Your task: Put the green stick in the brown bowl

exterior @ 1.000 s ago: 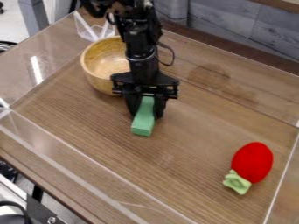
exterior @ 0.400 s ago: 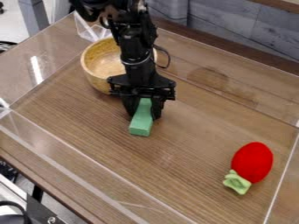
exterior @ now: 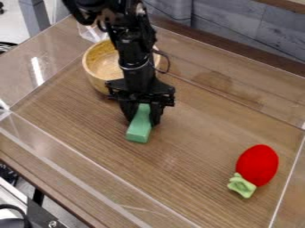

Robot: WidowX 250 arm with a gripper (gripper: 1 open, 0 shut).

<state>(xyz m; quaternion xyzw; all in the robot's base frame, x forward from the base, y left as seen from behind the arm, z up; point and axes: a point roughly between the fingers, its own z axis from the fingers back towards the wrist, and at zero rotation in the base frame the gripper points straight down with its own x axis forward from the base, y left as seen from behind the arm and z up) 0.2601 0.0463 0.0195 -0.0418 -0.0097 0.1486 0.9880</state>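
The green stick [exterior: 142,126] lies flat on the wooden table, its far end between the fingers of my gripper [exterior: 142,109]. The gripper points straight down and is shut on that far end of the stick. The brown bowl [exterior: 103,64], round and light tan, stands just behind and to the left of the gripper, partly hidden by the black arm. The bowl's visible inside looks empty.
A red toy [exterior: 256,164] with a light-green leafy base [exterior: 243,186] lies at the front right. Clear plastic walls [exterior: 48,147] ring the table top. Open wood surface lies between the stick and the red toy.
The gripper has slid slightly toward the front left, dragging the green stick along with it. It stays shut.
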